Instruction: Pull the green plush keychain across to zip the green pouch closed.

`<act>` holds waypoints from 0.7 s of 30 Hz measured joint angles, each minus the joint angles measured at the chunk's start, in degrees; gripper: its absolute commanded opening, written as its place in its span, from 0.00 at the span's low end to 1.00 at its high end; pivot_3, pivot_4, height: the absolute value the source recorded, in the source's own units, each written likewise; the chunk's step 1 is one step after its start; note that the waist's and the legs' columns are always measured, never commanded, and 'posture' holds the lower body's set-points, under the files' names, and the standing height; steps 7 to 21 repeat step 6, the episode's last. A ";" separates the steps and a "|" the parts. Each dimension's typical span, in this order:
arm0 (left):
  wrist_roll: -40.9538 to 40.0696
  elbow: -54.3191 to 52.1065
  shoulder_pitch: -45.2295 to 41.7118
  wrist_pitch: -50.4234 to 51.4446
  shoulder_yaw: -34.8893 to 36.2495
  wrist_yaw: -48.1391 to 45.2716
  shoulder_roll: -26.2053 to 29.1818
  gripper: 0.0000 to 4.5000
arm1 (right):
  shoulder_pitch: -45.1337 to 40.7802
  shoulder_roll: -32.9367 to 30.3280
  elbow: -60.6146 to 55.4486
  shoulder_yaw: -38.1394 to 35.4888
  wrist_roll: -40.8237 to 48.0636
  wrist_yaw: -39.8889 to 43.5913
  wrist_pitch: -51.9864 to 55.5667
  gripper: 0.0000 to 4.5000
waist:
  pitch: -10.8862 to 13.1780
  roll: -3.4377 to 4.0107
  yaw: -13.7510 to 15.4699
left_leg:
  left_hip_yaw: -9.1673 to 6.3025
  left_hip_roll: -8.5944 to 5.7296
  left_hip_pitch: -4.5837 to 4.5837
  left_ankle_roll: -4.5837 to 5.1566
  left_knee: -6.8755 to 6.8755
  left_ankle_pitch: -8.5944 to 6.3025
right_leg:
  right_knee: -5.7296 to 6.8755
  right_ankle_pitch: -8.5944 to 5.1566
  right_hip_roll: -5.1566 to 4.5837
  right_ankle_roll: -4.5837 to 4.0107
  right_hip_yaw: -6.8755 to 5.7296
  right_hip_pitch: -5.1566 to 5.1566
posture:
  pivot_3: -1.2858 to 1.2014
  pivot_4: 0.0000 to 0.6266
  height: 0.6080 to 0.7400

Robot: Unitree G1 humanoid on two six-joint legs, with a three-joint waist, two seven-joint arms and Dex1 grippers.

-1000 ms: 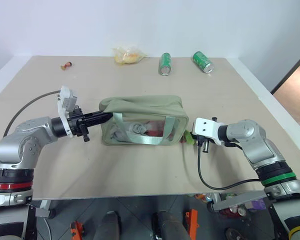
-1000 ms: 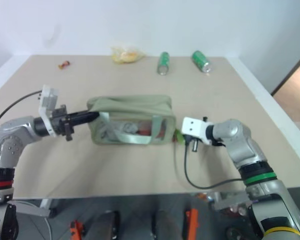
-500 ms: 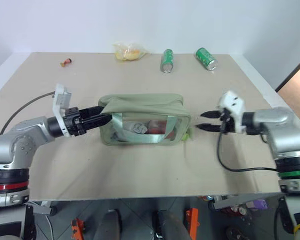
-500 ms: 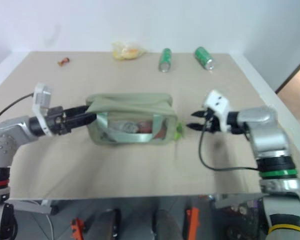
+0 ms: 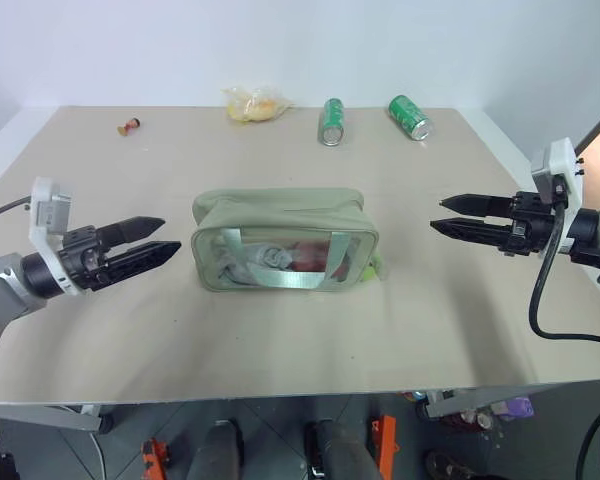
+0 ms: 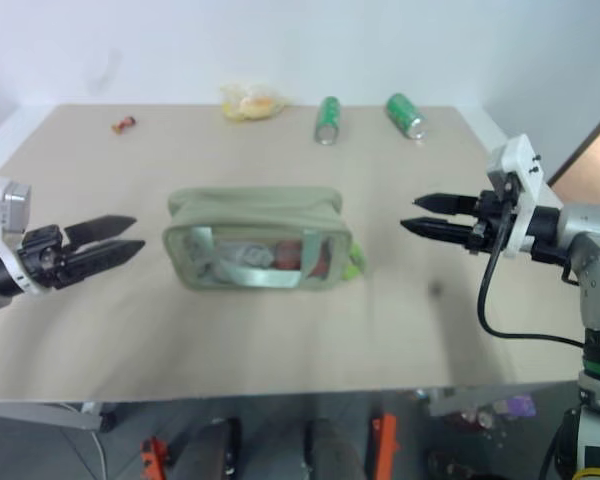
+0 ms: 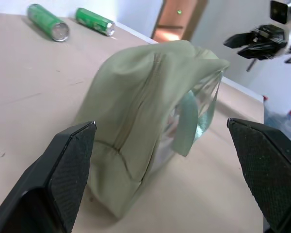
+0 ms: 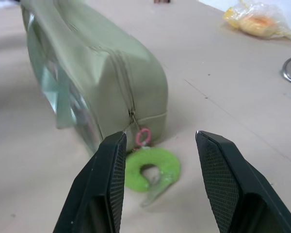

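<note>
The green pouch [image 5: 280,238] sits in the middle of the table with its top zipper run across to its right end. The green plush keychain [image 8: 152,168] lies flat on the table at that end, hanging from the zipper pull by a pink ring. My left gripper [image 5: 155,240] hovers open to the left of the pouch, apart from it, pointing at its left end [image 7: 136,126]. Off to the right of the pouch my right gripper [image 5: 442,215] is open and holds nothing, aimed at the keychain from a distance.
Two green soda cans [image 5: 331,122] [image 5: 409,116] lie at the back of the table. A yellow bag [image 5: 255,104] and a small red item [image 5: 132,126] lie further left along the back edge. The table's right edge [image 5: 525,170] runs near my right arm.
Both grippers have opened and drawn back. The left let go of the pouch's left end and moved left; the right released the keychain and rose away to the right. The pouch has settled.
</note>
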 measured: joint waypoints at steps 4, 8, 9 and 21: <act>-0.93 0.59 2.03 0.01 1.78 3.45 -2.79 1.00 | 5.89 1.85 -5.68 -3.49 3.91 -4.69 3.58 0.51 | -0.01 -0.01 0.08 | -0.01 -0.01 -0.02 -0.01 0.00 -0.01 | -0.01 0.00 0.00 0.01 0.00 0.03 | 0.52 0.24 1.00; -1.76 1.03 2.62 0.06 1.98 4.74 -3.81 1.00 | 8.40 3.19 -8.33 -4.27 5.63 -7.30 5.20 0.51 | 0.00 -0.01 0.07 | -0.01 0.00 -0.02 -0.02 0.00 -0.01 | 0.00 0.01 0.01 0.02 0.00 0.01 | 0.52 0.24 1.00; -1.76 1.03 2.62 0.06 1.98 4.74 -3.81 1.00 | 8.40 3.19 -8.33 -4.27 5.63 -7.30 5.20 0.51 | 0.00 -0.01 0.07 | -0.01 0.00 -0.02 -0.02 0.00 -0.01 | 0.00 0.01 0.01 0.02 0.00 0.01 | 0.52 0.24 1.00; -1.76 1.03 2.62 0.06 1.98 4.74 -3.81 1.00 | 8.40 3.19 -8.33 -4.27 5.63 -7.30 5.20 0.51 | 0.00 -0.01 0.07 | -0.01 0.00 -0.02 -0.02 0.00 -0.01 | 0.00 0.01 0.01 0.02 0.00 0.01 | 0.52 0.24 1.00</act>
